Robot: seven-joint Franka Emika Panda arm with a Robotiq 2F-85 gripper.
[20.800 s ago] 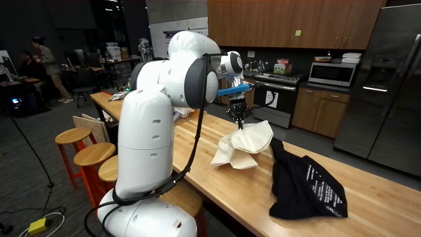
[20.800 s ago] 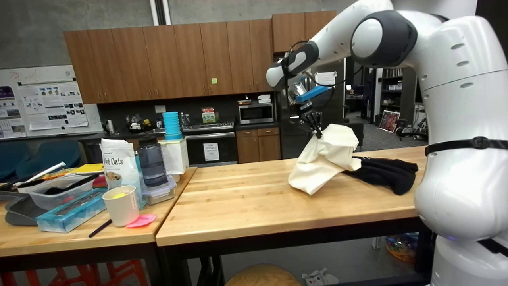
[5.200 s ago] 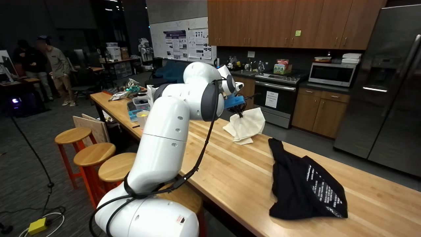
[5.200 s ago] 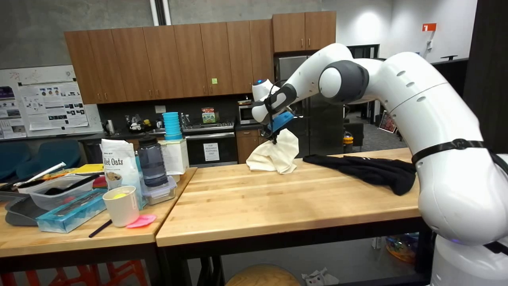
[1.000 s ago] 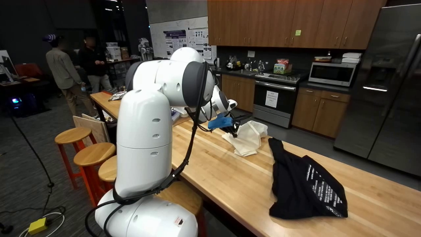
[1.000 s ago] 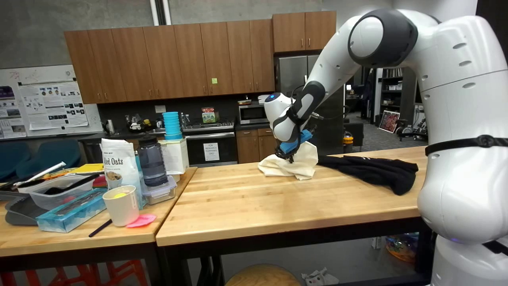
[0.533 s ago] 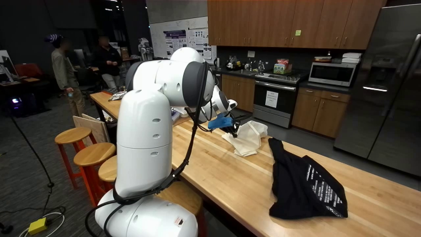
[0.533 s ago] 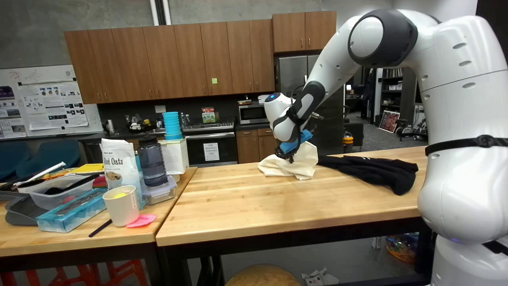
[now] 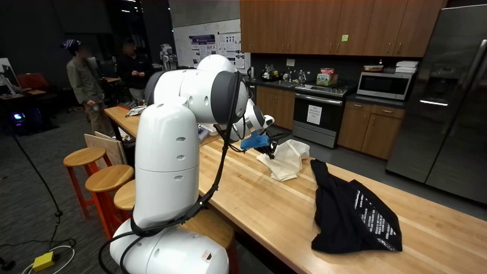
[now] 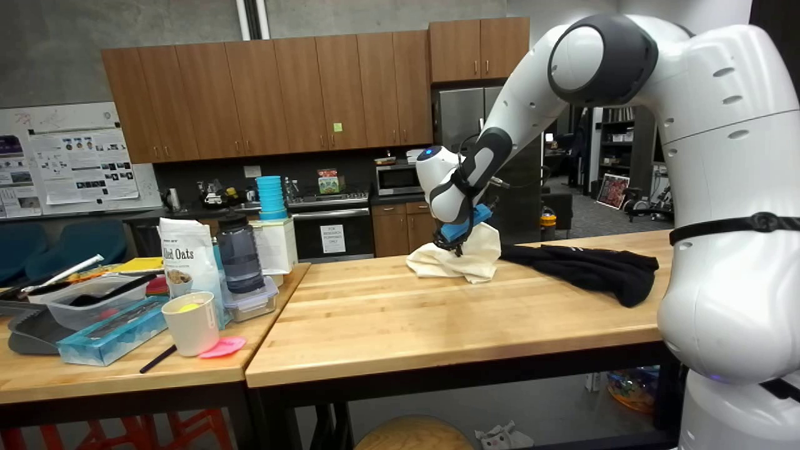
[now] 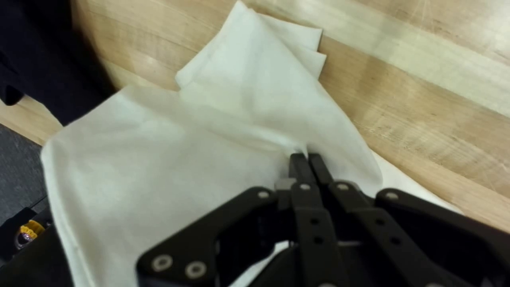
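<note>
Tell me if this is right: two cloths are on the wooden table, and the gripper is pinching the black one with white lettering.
No: the gripper is pinching the cream cloth, not the black cloth; the wrist view shows cream fabric between the fingertips. Both are on the wooden table, and the black cloth has white lettering.

Glare pales the worktop (image 11: 438,91) at the wrist view's upper right; the jaws blur; the floor (image 9: 23,198) is dim in an exterior view.
</note>
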